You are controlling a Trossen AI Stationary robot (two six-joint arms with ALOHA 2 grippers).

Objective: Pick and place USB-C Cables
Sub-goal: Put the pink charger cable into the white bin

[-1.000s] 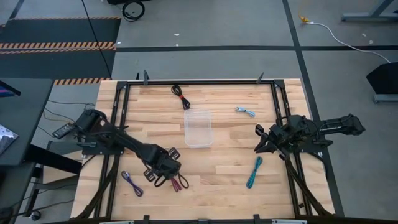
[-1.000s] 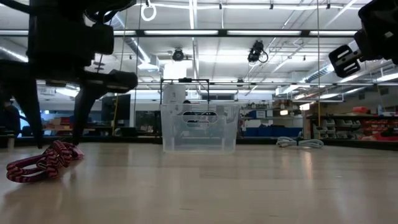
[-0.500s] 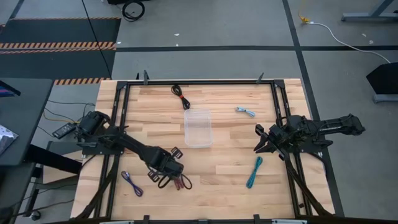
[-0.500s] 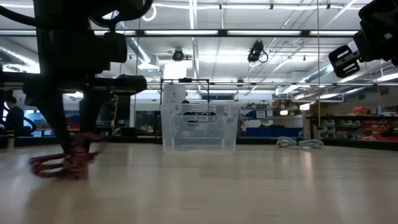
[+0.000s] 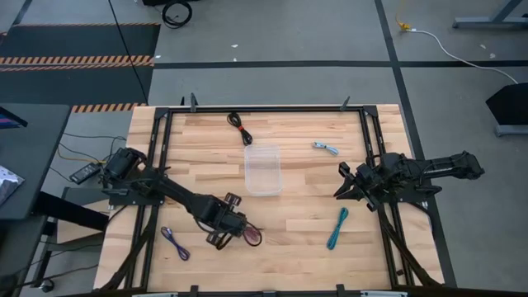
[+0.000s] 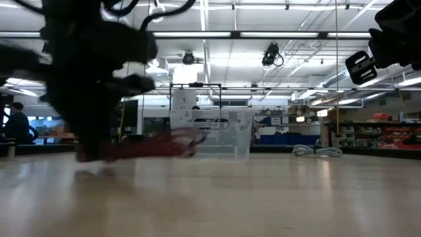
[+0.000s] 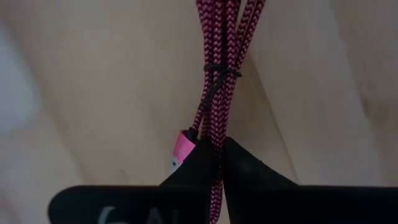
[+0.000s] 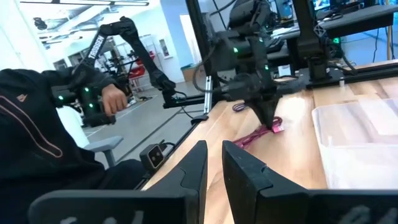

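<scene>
My left gripper is near the table's front left and is shut on the maroon cable bundle, which also shows in the left wrist view and the low view. My right gripper waits at the table's right, empty, its fingers a narrow gap apart. The teal cable, the light blue cable, the black-with-red cable and the purple-blue cable lie flat on the wood. My left gripper pinches the maroon bundle between its two fingers near one end, right beside the pink plug. The fingers come from above. The rest of the bundle, tied by a thin black tie, reaches out past the fingertips, lifted clear of the table.
A clear plastic container stands at the table's middle, beyond and a little to the right of my left gripper. A black frame runs along the table's edges. A person sits beyond the table's left side.
My left gripper has come down on the maroon cable, shut on it and lifted it clear of the table. It has turned and gone a little toward the table's right edge, and the bundle now trails out toward the container.
</scene>
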